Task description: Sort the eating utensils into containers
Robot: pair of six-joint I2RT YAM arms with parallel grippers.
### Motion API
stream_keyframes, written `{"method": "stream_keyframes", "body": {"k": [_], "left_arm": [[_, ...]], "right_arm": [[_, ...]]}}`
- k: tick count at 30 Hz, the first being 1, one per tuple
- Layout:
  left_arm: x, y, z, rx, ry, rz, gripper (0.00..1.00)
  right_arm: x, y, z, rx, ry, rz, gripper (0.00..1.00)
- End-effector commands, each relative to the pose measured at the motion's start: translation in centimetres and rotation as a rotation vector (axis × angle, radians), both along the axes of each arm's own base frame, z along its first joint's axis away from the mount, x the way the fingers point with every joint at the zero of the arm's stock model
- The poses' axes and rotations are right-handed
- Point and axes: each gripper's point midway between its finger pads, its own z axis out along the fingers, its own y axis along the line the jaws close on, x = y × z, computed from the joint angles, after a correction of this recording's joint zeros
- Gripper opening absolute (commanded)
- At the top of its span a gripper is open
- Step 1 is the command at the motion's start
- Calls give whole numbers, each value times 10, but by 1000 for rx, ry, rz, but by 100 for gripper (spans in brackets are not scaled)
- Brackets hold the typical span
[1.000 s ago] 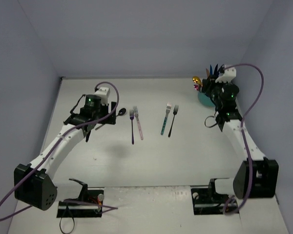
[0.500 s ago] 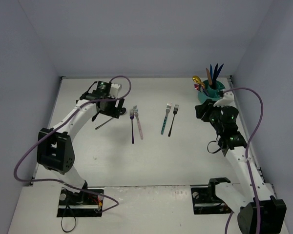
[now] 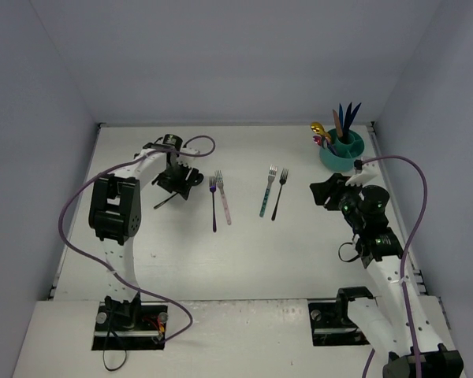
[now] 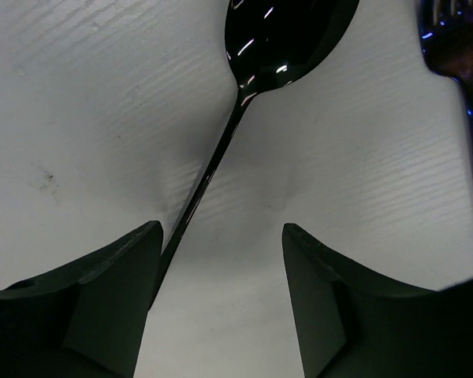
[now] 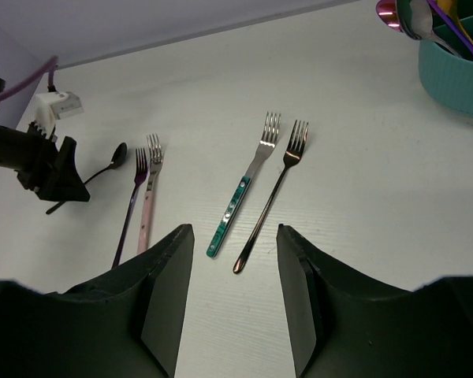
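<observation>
**Black spoon between the left fingers, four forks flat on the table**

From the left wrist we look down on a black spoon (image 4: 288, 35). Its bowl is glossy and mirror-smooth, and its thin handle runs diagonally back toward us. The left gripper (image 4: 221, 244) stands over it with its claw apart. The handle lies in the gap, hard against the inner edge of the finger on the left of that view, and we cannot tell whether it touches. The fingers (image 4: 102, 307) are matte black wedges with flat inner faces. The table (image 4: 79, 102) is white, with a fine wavy grain like brushed wood.

Just beside the spoon lies a dark blue fork (image 5: 130, 209) with an iridescent sheen. Close alongside it, roughly parallel, is a pink fork (image 5: 148, 206) with a pale satin handle. Further right we see another pair. One is a teal-handled fork (image 5: 235, 201) with a silver head and a mottled handle. The other is a slim dark fork (image 5: 272, 197) with a polished coppery gleam.

The right gripper (image 5: 233, 244) hangs above the table with its claw apart and nothing in it.

At the far right corner stands the caddy (image 5: 457, 83), round, teal, and finely ribbed on its outer wall. Utensils stand upright in it. Among them we make out a gold spoon (image 3: 318, 128), a shiny pink spoon (image 5: 389, 12) and dark blue handles (image 3: 349, 113). A purple cable (image 3: 402, 169) loops over the right arm.
</observation>
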Motion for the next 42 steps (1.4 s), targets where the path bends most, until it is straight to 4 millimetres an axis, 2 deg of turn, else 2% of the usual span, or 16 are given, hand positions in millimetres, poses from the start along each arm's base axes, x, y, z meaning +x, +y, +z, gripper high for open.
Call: {"method": "stream_keyframes", "body": {"k": [1,5,10,13,16,19,21,23,26,28,30,32,36,39,42], "left_arm": [[19,0,15,1,-55,-38,56],[27,-2,11,3,-54,-41,50],[20,-5,-4,-11,-11,-45,38],[14,-8,-11,-20,15,-45,25],[9,-12,-15,-28,31,-51,0],[4,-19,-7,-51,22,-63,0],[2,-24,6,-59,-18,-73,0],[2,-32,32,-88,-92,-75,0],[-2,-51,72,-154,-195,-94,0],[-10,-72,96,-198,-259,-121,0],[-24,-92,120,-226,-319,-164,0],[-40,-114,141,-252,-367,-199,0],[-73,-158,174,-336,-447,-252,0],[-87,-180,198,-416,-515,-261,0],[-104,-191,218,-467,-555,-267,0]], "right_arm": [[-1,10,17,24,-60,45,44],[-3,11,14,27,-52,55,44],[-3,13,15,36,-48,59,44],[-3,14,16,38,-47,65,44],[-4,18,17,44,-44,83,44],[-4,22,18,51,-38,103,45],[-4,29,20,64,-32,126,45],[-5,36,22,79,-24,144,46],[-5,50,30,101,-16,177,49],[-7,64,44,121,-28,209,51],[-4,74,50,127,-28,216,53],[-8,95,66,136,-44,257,55],[-8,127,80,134,-48,288,57],[-5,139,88,130,-57,281,57],[-2,147,97,126,-70,270,55]]}}
